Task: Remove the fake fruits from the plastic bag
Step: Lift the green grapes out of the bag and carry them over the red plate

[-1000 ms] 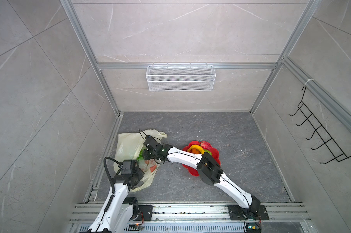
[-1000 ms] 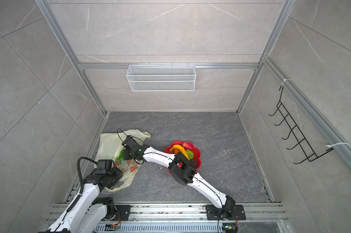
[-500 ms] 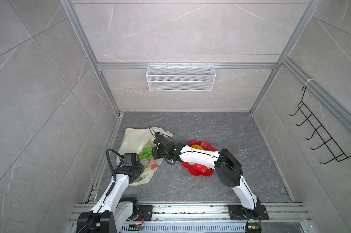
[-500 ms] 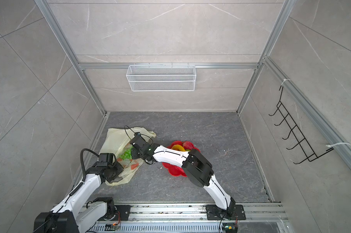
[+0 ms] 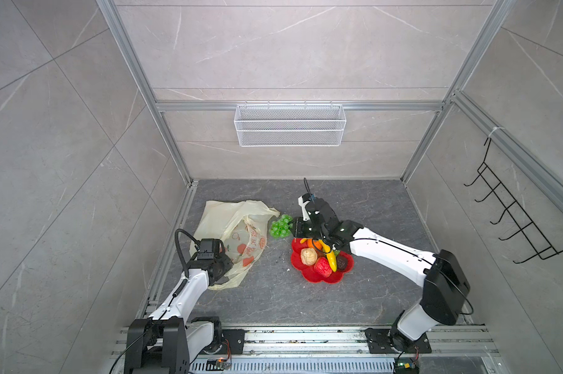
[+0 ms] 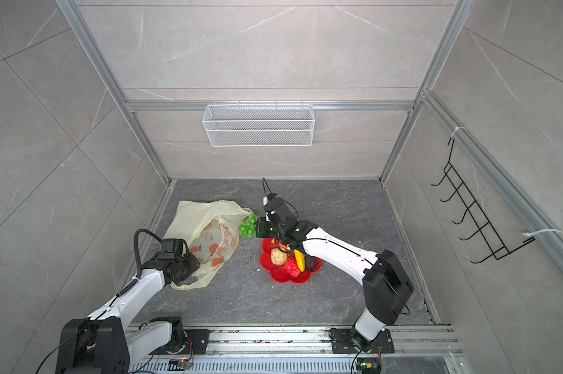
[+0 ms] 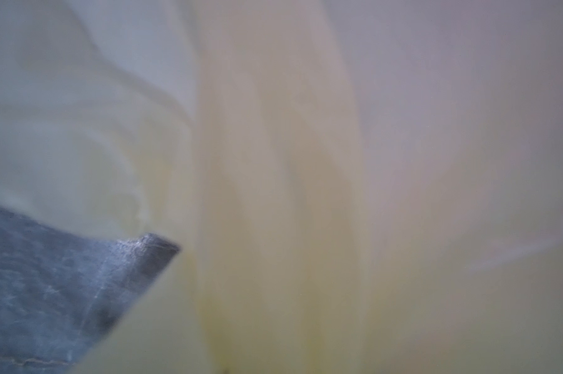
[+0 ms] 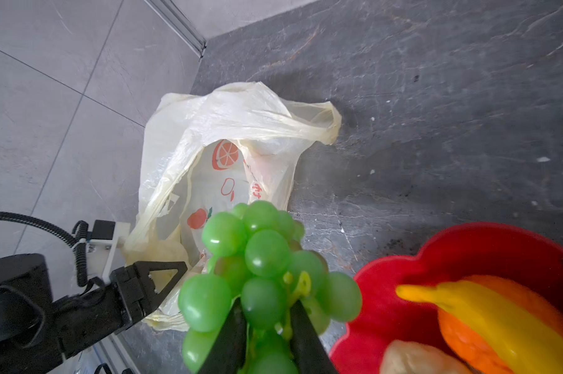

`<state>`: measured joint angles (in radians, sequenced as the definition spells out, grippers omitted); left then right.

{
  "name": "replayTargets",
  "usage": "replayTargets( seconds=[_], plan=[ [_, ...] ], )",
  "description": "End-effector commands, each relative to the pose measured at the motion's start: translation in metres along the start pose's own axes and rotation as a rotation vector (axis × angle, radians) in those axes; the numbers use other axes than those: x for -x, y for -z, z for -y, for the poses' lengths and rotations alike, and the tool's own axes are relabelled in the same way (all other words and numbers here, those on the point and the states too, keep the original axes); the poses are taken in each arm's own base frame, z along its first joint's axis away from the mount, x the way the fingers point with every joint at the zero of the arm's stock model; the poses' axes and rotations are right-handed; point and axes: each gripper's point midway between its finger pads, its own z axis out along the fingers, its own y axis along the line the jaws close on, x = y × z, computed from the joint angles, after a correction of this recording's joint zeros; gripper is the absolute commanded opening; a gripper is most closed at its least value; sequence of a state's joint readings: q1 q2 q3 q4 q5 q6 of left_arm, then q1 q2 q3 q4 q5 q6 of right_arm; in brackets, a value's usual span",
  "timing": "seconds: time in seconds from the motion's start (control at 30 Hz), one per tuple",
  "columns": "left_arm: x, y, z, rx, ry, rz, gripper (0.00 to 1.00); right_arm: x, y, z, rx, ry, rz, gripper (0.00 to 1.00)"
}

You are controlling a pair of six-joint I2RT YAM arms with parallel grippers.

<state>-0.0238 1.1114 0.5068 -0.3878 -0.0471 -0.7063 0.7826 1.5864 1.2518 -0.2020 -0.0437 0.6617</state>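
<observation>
The pale-yellow plastic bag (image 5: 222, 220) (image 6: 196, 217) lies crumpled at the left of the floor, its mouth facing the red plate. My right gripper (image 5: 291, 226) (image 8: 265, 311) is shut on the green grape bunch (image 5: 280, 226) (image 6: 248, 226) (image 8: 257, 259), held just outside the bag's mouth beside the plate. My left gripper (image 5: 223, 264) (image 8: 150, 275) is shut on the bag's near corner. Blurred bag plastic (image 7: 273, 162) fills the left wrist view and hides the jaws. No other fruit shows inside the bag (image 8: 235, 119).
A red flower-shaped plate (image 5: 322, 279) (image 8: 468, 246) holds a walnut-like ball (image 5: 308, 256), a strawberry (image 5: 322, 268), a banana (image 5: 330, 259) and an orange (image 5: 315, 243). A wire basket (image 5: 290, 129) hangs on the back wall. A hook rack (image 5: 513, 220) hangs on the right wall.
My right gripper has pulled the grape bunch out of the bag and moved it right, toward the plate. The left gripper has stayed at the bag's near corner.
</observation>
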Motion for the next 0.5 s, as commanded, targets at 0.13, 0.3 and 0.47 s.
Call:
replayTargets(
  seconds=[0.13,0.3,0.47],
  plan=[
    [0.01,0.005,0.008,-0.03,-0.021,0.033,0.36,-0.008,0.048,0.027,-0.128,0.024,0.021,0.25],
    [0.009,0.005,0.008,-0.032,-0.021,0.034,0.36,-0.02,0.06,0.05,-0.215,0.023,0.017,0.25],
    [0.009,0.005,0.008,-0.032,-0.021,0.032,0.36,-0.026,0.065,0.065,-0.281,0.041,0.02,0.26]
  ],
)
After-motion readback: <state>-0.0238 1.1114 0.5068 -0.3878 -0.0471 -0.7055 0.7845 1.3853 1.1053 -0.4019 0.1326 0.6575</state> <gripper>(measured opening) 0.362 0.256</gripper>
